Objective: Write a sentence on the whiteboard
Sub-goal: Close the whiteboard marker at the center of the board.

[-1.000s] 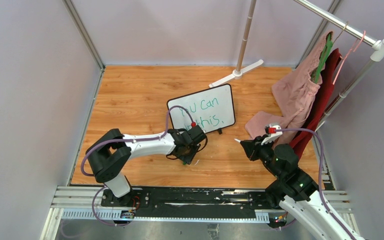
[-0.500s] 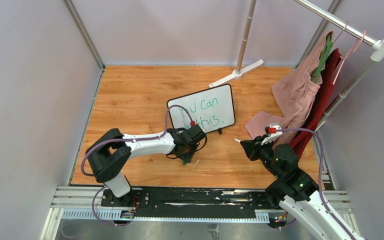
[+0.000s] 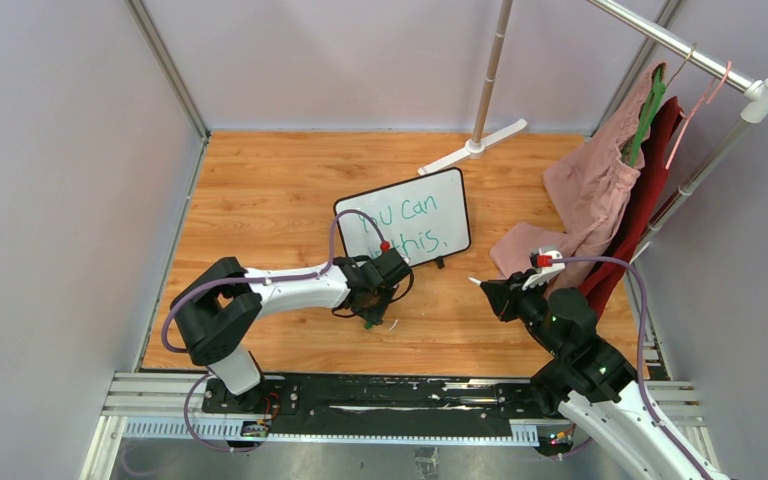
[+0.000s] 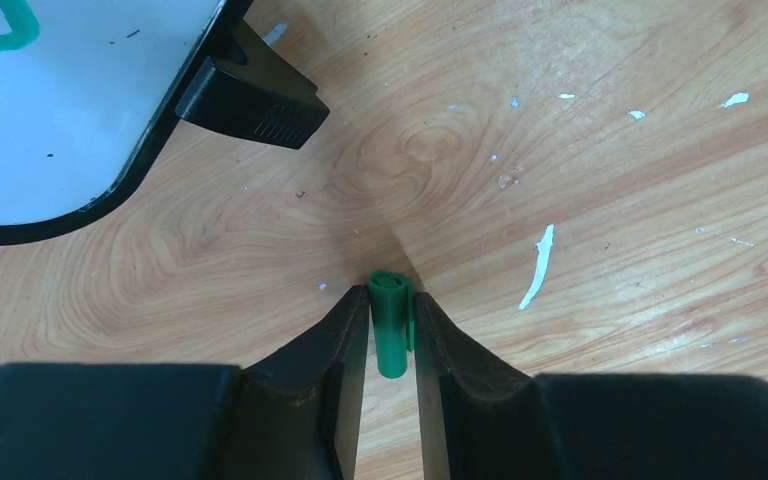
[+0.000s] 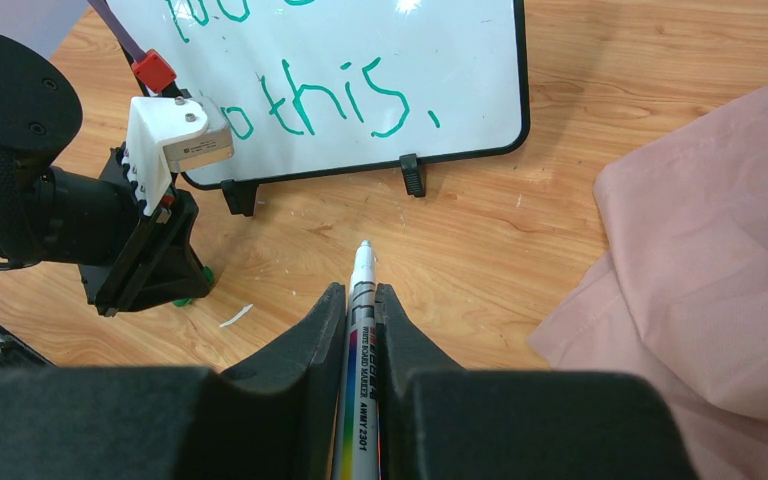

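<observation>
A robotics lab cell: grey panel walls (image 3: 50,200), metal mounting rail (image 3: 150,405), wooden tabletop (image 3: 260,190), garment rack (image 3: 680,45).

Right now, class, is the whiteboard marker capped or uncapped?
Uncapped: the whiteboard marker in the right gripper shows a bare tip, while the green cap sits apart, inside the left gripper.

On the whiteboard (image 3: 450,190) we read the sentence (image 3: 418,208) in green handwriting only in part: "U Can" above "this," from the top view, with the starts of both lines hidden. The right wrist view gives "this," once more. Along the barrel of the marker (image 5: 360,345) we read "WHITE BOARD MARKER", then what looks like "AWMY 2301", though that print is small.
</observation>
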You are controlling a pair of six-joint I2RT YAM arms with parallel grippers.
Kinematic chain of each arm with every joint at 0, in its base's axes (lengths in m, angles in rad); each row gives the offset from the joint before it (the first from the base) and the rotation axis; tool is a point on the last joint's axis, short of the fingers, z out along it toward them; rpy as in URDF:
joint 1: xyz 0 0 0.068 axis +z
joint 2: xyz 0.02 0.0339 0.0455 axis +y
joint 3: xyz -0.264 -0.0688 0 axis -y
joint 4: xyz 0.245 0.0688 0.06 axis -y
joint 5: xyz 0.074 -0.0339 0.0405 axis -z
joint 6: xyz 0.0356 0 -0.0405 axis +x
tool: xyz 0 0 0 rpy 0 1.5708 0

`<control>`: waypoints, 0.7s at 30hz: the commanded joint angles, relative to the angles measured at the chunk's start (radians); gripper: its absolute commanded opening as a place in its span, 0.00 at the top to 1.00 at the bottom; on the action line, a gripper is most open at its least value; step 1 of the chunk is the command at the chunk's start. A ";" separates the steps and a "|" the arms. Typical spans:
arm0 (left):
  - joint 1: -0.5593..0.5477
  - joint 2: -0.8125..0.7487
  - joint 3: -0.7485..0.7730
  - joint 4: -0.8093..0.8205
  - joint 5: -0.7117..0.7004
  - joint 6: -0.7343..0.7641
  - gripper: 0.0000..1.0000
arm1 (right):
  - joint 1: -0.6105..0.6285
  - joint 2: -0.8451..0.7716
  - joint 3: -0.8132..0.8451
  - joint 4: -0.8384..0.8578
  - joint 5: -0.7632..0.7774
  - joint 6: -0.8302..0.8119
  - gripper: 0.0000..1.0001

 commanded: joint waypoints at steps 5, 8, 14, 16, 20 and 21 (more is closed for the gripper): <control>0.005 0.019 -0.045 -0.005 0.011 0.005 0.64 | 0.009 -0.004 -0.011 0.003 0.012 -0.003 1.00; 0.005 0.005 -0.048 -0.020 0.009 0.009 0.62 | 0.008 -0.004 -0.012 0.003 0.011 -0.002 1.00; 0.005 0.005 -0.054 -0.031 0.015 0.015 0.63 | 0.009 -0.005 -0.013 0.006 0.011 -0.003 1.00; 0.005 0.005 -0.054 -0.038 0.010 0.015 0.63 | 0.009 -0.007 -0.014 0.007 0.011 -0.005 1.00; 0.005 -0.005 -0.048 -0.067 -0.016 0.023 0.61 | 0.009 -0.006 -0.012 0.007 0.012 -0.005 1.00; 0.005 -0.008 -0.046 -0.075 -0.022 0.027 0.60 | 0.008 -0.007 -0.012 0.007 0.012 -0.004 1.00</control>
